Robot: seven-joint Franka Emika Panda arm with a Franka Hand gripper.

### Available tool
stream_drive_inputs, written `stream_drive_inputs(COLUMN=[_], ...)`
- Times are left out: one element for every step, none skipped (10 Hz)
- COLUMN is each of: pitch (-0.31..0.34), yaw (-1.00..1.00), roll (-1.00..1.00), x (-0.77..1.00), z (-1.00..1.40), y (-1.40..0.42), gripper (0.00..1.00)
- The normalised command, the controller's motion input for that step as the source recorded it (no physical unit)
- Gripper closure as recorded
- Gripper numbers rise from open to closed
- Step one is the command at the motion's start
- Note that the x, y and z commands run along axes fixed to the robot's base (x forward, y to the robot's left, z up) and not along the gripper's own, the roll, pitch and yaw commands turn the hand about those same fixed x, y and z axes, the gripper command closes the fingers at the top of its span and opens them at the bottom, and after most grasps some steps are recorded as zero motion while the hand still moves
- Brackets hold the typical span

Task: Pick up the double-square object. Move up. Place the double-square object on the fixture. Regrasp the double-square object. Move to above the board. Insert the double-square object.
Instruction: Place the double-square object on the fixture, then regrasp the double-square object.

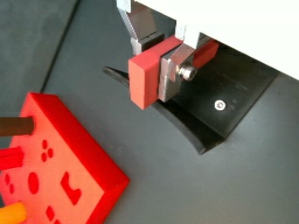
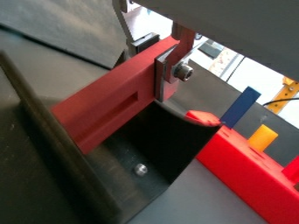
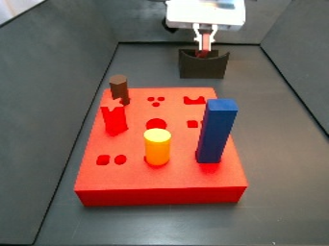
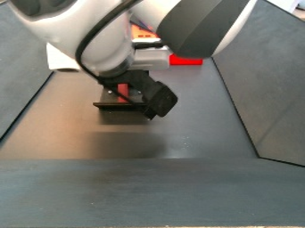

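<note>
Here, in a side view, the big bright-red square board [image 3: 161, 183] fills the foreground; beyond it, at upper centre, the silver-fingered gripper [image 3: 203, 42] clamps the thin plain-red double-square object [image 1: 145, 77] over the dark notched fixture [image 3: 203, 65].

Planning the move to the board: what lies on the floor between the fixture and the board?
Nothing: in a side view, bare dark floor separates the fixture from the board. The gripper holds the double-square object above the fixture.

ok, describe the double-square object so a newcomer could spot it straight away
Start from the big red board, then look past its far edge to the dark fixture. The gripper hangs above it, shut on the double-square object: a thin plain-red slab, far smaller than the board.
</note>
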Motion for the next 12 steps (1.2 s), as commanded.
stream_drive_inputs(pitch=[-0.064, -0.065, -0.065, -0.066, -0.065, 0.0, -0.017, -0.014, -0.009, -0.004, -0.001, 0.01], yaw=[-0.13, -0.1, -0.08, -0.06, -0.04, 0.0, 0.03, 0.04, 0.04, 0.04, 0.04, 0.04], roll=[-0.1, -0.09, -0.09, -0.09, -0.09, 0.0, -0.08, -0.07, -0.05, -0.02, -0.01, 0.0], x=[0.07, 0.06, 0.06, 0.06, 0.06, 0.0, 0.0, -0.01, -0.02, -0.03, -0.04, -0.05], z=[-0.44, -0.44, -0.44, -0.44, -0.44, 0.0, 1.0, 1.0, 1.0, 1.0, 1.0, 0.88], y=[0.07, 0.06, 0.06, 0.06, 0.06, 0.0, 0.0, 0.01, 0.01, 0.0, 0.01, 0.0], gripper=[1.0, 1.0, 1.0, 1.0, 1.0, 0.0, 0.0, 0.0, 0.0, 0.0, 0.0, 0.0])
